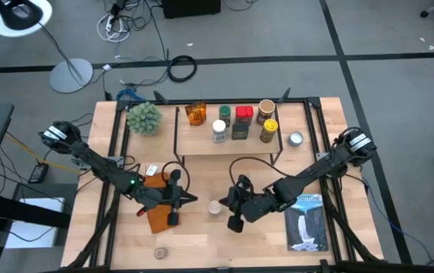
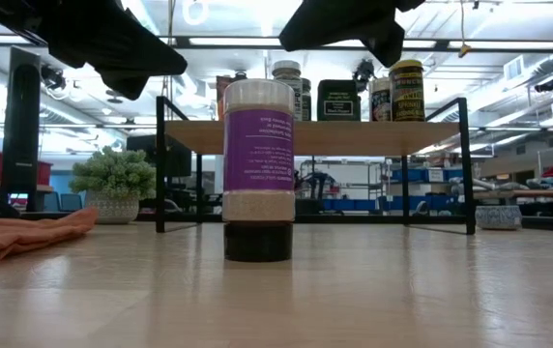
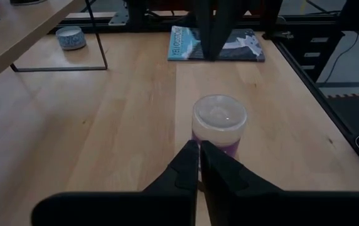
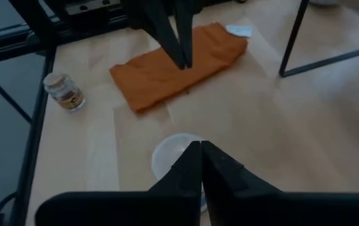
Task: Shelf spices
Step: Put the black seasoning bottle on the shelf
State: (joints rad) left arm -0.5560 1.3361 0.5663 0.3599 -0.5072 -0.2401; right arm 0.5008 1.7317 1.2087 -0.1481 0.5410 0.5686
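We have six spices on the shelf (image 1: 228, 144), with the purple jar (image 1: 215, 207) in front of it between both clenched, empty grippers, left (image 1: 190, 199) and right (image 1: 229, 201), others remaining.

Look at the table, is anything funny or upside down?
Yes. The purple-label jar standing alone in the middle of the table is upside down: its label text reads inverted and its dark cap is on the bottom. Another small jar stands upright near the table edge, away from the shelf.
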